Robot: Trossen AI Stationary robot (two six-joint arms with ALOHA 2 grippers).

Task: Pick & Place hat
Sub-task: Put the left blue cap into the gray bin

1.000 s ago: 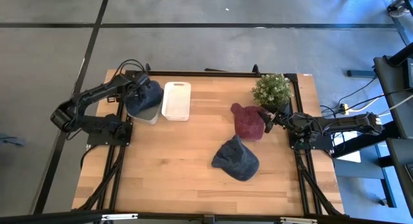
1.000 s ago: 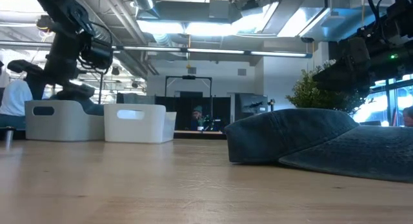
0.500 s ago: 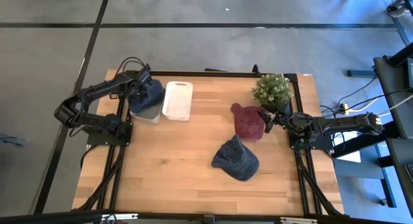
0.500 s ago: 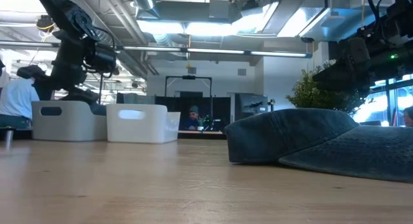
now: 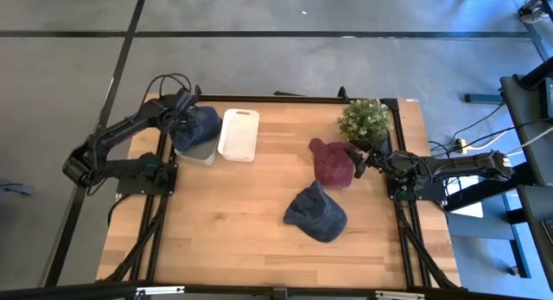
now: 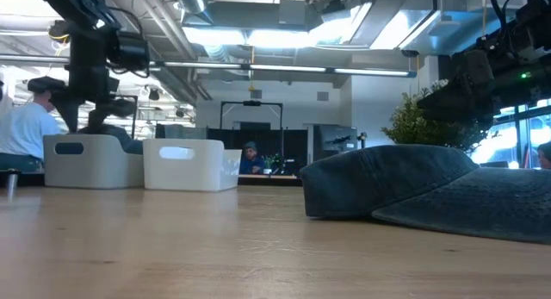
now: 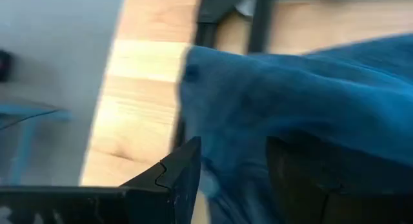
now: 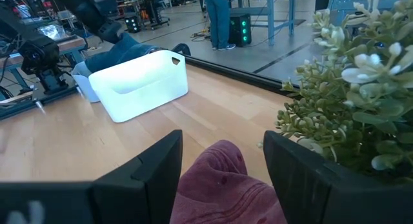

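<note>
- Here the left gripper (image 5: 184, 104) hangs over the far left corner of the table (image 5: 225, 222), above a blue hat (image 5: 195, 127) that sits in the left bin (image 5: 201, 156).
- In the left wrist view its fingers (image 7: 177, 175) stand apart with blue cloth between them; whether they grip the cloth I cannot tell.
- A second, white bin (image 5: 237, 134) stands just beside the first, on its right.
- The right gripper (image 5: 360, 162) hangs above the table at the right edge, its fingers (image 8: 151, 169) part open at the edge of a red hat (image 5: 333, 163), not closed on it.
- A plant (image 5: 364, 120) stands just behind that gripper, near the far right corner.
- A dark blue hat (image 5: 316, 213) lies on the wood near the middle, closer to the front than the red one and apart from both grippers.
- In the low view a person (image 6: 23, 127) sits in the room behind the bins.
</note>
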